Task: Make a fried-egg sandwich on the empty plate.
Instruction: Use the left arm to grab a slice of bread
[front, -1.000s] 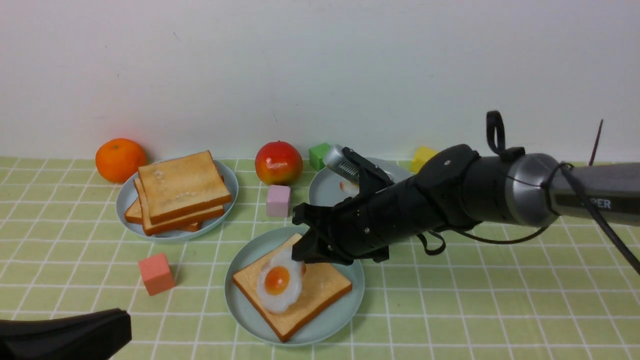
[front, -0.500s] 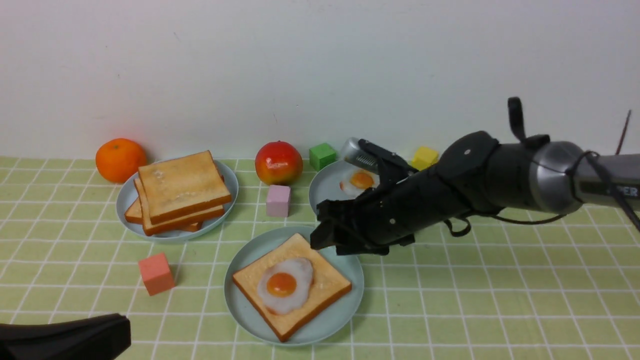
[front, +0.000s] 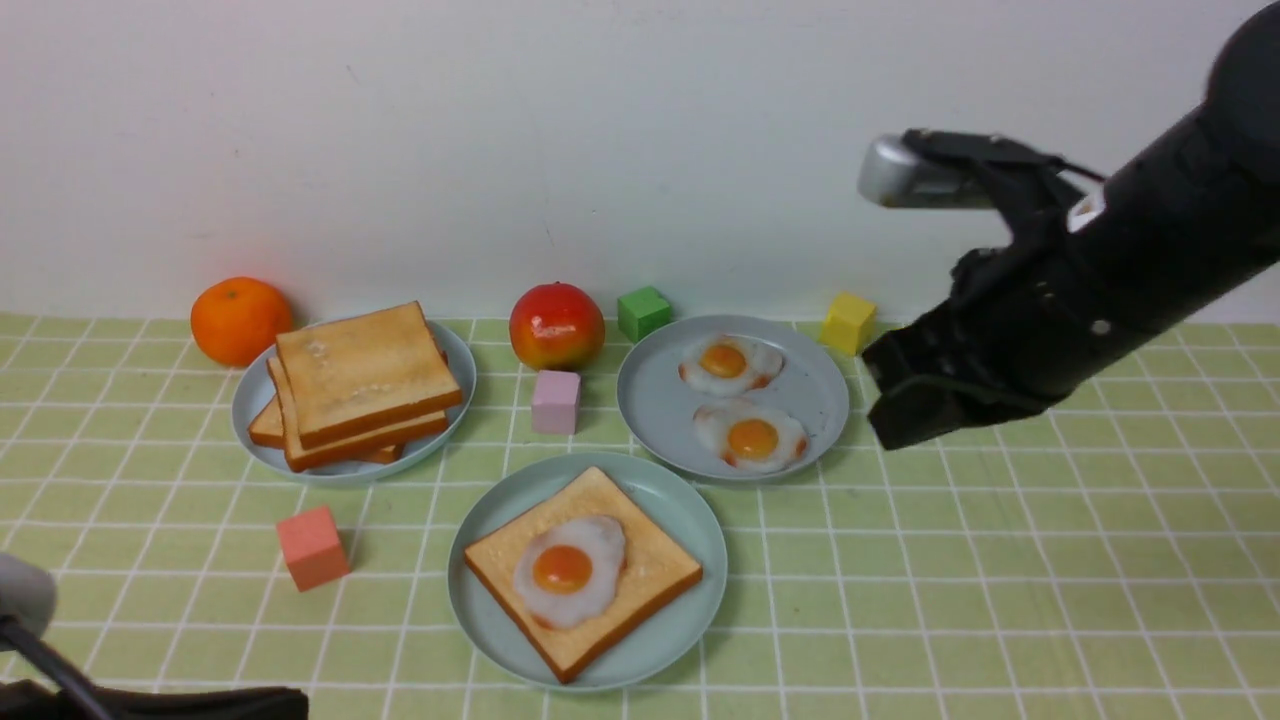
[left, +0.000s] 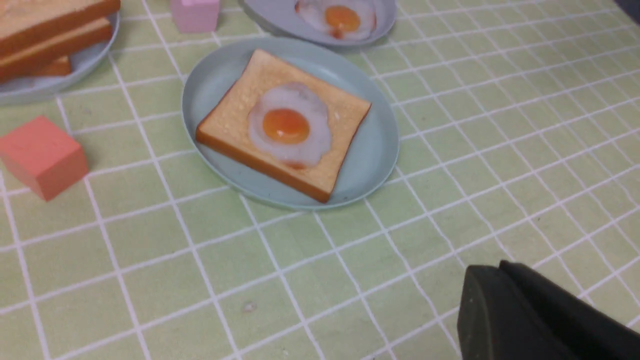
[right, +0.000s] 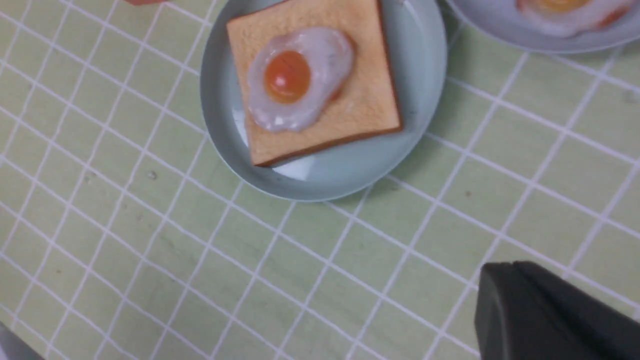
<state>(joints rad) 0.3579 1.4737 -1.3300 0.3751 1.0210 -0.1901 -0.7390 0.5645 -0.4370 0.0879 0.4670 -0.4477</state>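
left jaws and right jaws look shut on nothing; the top toast slice (front: 368, 373) lies ahead of the left jaws, likely the better-placed pair.

We see a pale green counter (front: 950, 600) crossed by a white grid. The main plate (front: 690, 625) is mint-teal, its toast (front: 650, 590) golden with a browner crust, its egg (front: 590, 585) white with an orange yolk (glossy, too). The toast stack (front: 365, 370) is golden-brown, its plate (front: 455, 350) blue-grey. We count cubes in coral (front: 313, 548), pink-lilac (front: 556, 402), green (front: 643, 313) and yellow (front: 848, 323). The apple-like fruit (front: 557, 326) seems red, yellowish low down, though it is small to us.
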